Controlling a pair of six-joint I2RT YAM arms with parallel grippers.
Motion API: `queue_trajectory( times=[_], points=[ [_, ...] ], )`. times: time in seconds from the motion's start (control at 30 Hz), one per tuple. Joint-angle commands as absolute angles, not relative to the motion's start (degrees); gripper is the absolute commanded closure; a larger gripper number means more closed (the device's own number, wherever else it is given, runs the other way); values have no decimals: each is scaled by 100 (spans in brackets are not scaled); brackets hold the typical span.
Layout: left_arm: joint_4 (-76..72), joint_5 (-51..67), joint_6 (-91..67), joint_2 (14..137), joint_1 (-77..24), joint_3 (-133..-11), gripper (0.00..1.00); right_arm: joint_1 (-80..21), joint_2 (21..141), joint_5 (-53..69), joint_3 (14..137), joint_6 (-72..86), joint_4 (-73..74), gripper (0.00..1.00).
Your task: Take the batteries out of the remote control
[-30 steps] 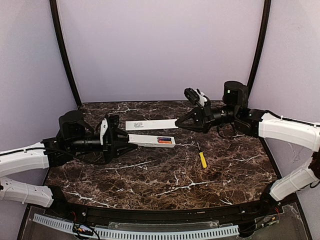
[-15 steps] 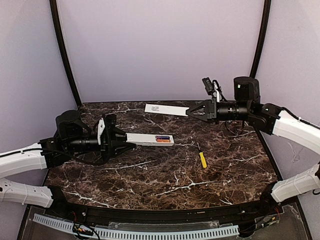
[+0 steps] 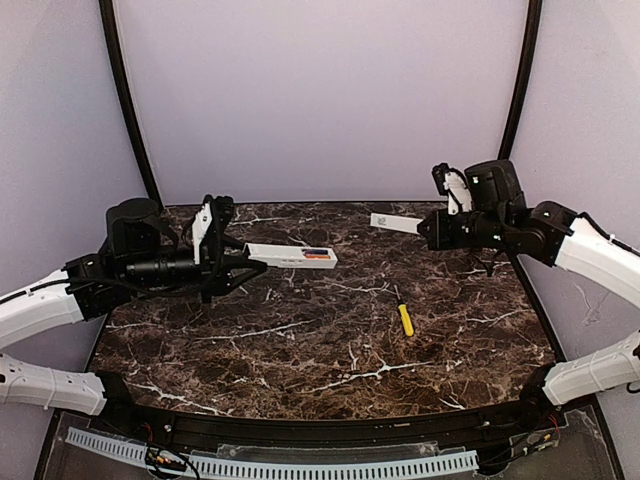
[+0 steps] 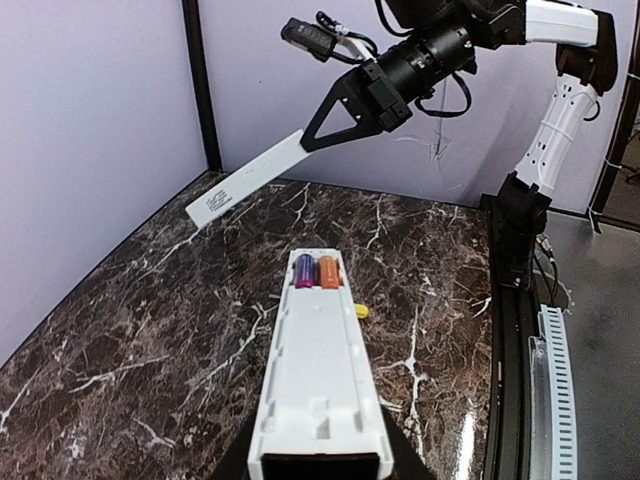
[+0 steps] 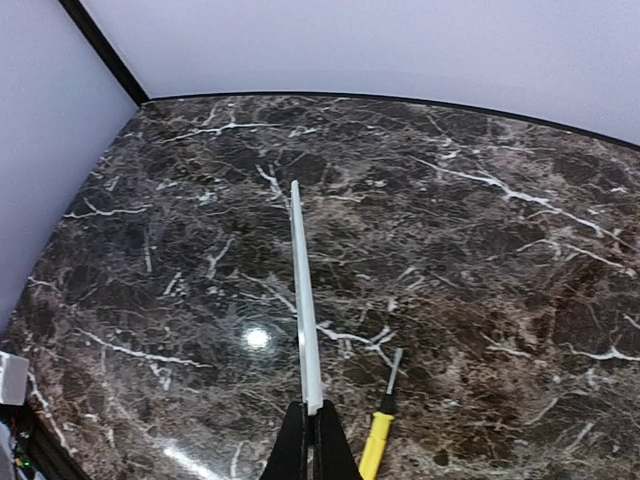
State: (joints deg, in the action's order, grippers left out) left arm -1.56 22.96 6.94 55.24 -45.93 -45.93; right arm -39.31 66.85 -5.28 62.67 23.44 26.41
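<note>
Remote [image 3: 290, 257] is held by one end in the left tool [image 3: 250, 263], whose fingers pinch its long sides. It hangs above the tabletop [image 3: 330, 370] at about 11 o'clock in the top view, with its free end pointing toward 3 o'clock. Its open recess faces up. In the left wrist view the batteries [image 4: 315, 272] lie side by side at the far end of that recess, a purple one at 9 o'clock of an orange one, the two touching.

The right tool [image 3: 425, 228] is pressed together on one end of the cover [image 3: 395, 223], a thin pale strip. It is held in the air at about 1 o'clock of the tabletop and juts toward 9 o'clock. The right wrist view shows the strip edge-on, running straight out from between the fingers. Cover and remote are well apart and neither touches the tabletop.

A screwdriver [image 3: 404, 318] lies flat on the tabletop at about 3 o'clock, with its yellow handle toward 6 o'clock and its shaft toward 12. It is well apart from both tools and sits below and just beside the right tool in that wrist's view.
</note>
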Motion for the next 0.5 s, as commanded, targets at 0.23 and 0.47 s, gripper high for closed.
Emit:
queue_trajectory(
  times=[0.23,0.47],
  points=[
    [739,990,441,5356,-4622,-4839,100,-3901,7145,-2885,6417,673,3319,100],
    [990,1145,623,5507,-4613,-4907,100,-3887,7564,-3732,6346,-133,3344,100]
  ],
)
